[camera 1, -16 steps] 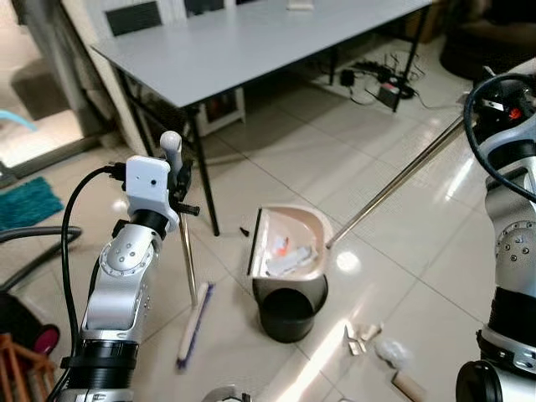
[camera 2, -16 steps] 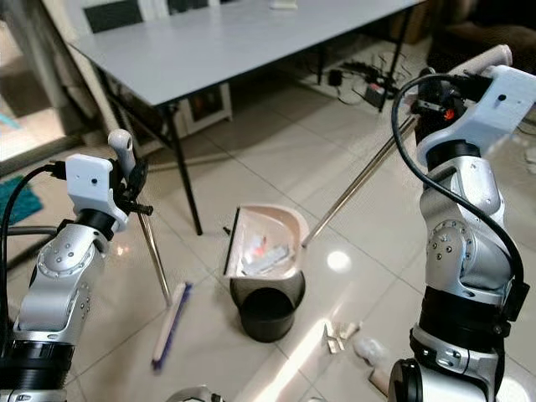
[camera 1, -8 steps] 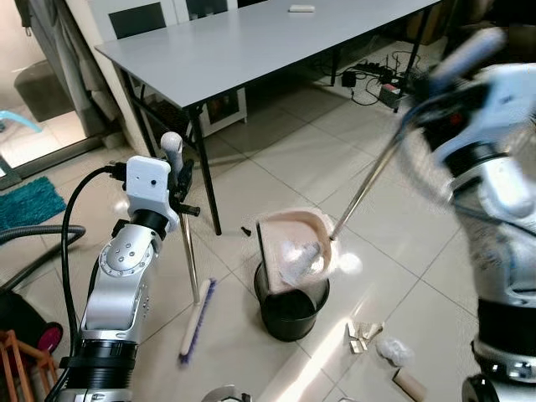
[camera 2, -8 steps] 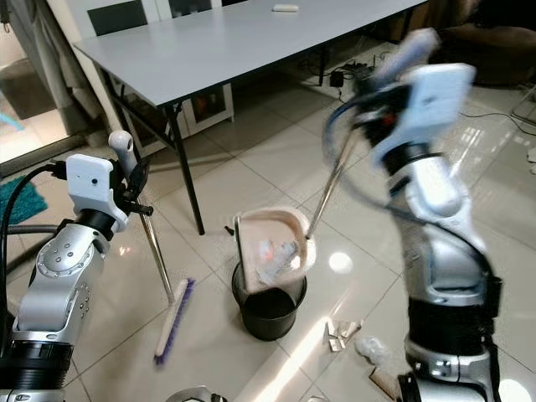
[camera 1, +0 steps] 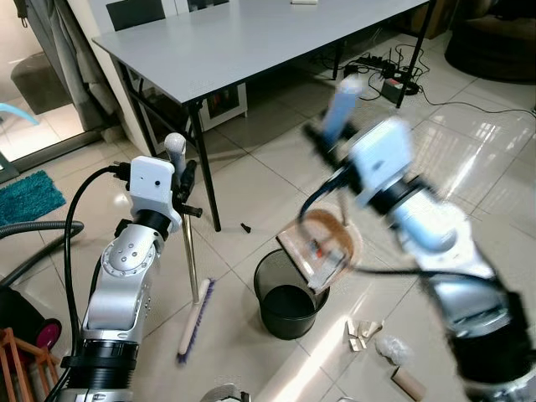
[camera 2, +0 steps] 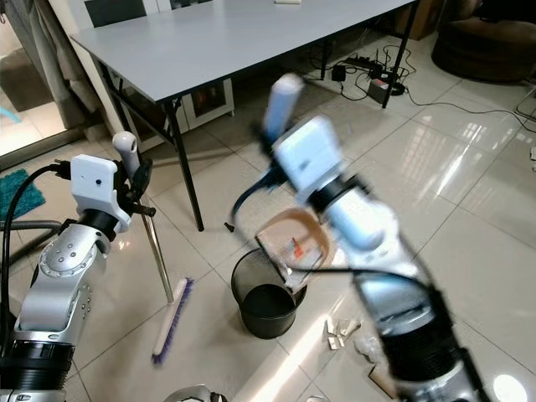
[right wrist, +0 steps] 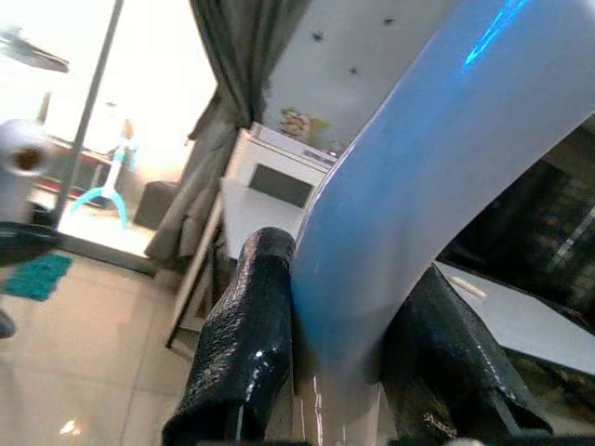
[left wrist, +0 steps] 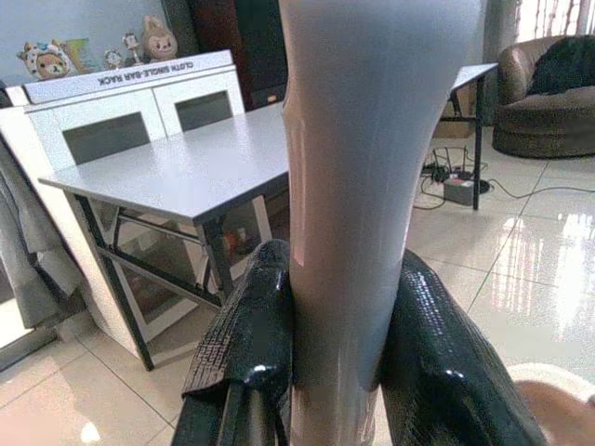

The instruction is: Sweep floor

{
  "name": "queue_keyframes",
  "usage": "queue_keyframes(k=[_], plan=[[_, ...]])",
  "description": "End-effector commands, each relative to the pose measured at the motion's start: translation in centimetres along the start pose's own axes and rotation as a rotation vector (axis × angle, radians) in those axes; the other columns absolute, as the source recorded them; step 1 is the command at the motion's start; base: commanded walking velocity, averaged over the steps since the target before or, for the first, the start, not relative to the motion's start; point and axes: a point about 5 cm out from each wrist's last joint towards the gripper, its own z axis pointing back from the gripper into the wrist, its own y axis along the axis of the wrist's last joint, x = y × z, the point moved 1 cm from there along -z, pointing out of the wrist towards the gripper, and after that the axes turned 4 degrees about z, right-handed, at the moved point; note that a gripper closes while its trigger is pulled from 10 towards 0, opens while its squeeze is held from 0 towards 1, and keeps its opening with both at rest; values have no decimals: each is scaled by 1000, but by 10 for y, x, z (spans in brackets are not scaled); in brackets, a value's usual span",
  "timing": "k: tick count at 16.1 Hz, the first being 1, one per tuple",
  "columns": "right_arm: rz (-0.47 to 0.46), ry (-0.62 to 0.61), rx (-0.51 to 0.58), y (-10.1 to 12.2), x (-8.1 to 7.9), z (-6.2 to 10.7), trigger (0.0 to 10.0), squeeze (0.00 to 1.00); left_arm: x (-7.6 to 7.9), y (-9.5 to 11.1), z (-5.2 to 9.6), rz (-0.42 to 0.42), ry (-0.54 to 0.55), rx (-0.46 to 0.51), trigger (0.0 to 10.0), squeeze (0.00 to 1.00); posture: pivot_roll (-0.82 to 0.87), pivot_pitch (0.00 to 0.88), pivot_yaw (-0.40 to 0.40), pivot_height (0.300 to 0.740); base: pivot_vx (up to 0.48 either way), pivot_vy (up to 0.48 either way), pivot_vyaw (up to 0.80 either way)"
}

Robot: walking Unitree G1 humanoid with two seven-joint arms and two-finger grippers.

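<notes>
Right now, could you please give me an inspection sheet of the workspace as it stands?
Surface: glossy tiled floor, sun glare at right.
Job's things: broom standing with its bristles on the floor; dustpan tilted over the black wire bin, with debris in the pan.
Clutter: paper scraps and a cardboard tube lie on the floor right of the bin.
Grippers: left pincer shut on the broom handle; right pincer shut on the dustpan handle, arm blurred.
Cables: power strip and cords under the grey table; hose at left.
Surroundings: teal mat, curtain, sofa.
</notes>
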Motion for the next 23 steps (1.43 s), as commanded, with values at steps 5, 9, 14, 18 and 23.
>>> queue_keyframes(k=[5, 9, 14, 18, 23], plan=[[59, 72, 197, 35, -26, -10, 10000, 0, -3, 8, -3, -27, 8, 38, 10000, 0, 33, 20, 44, 740, 0, 0, 0], [217, 184, 225, 36, -40, -11, 10000, 0, 0, 8, -8, -20, -7, 38, 10000, 0, 22, 5, 49, 740, 0, 0, 0], [391, -104, 209, 47, 24, -7, 10000, 0, 7, -4, -5, -20, -73, -9, 10000, 0, -6, 0, 66, 740, 0, 0, 0], [390, -570, -19, 25, 126, 34, 10000, 0, 3, -16, 8, -19, -101, -61, 10000, 0, -7, 18, 52, 740, 0, 0, 0], [306, -819, -295, -41, 136, 81, 10000, 0, 5, -29, 31, -59, -188, -118, 10000, 0, 29, 44, 38, 740, 0, 0, 0]])
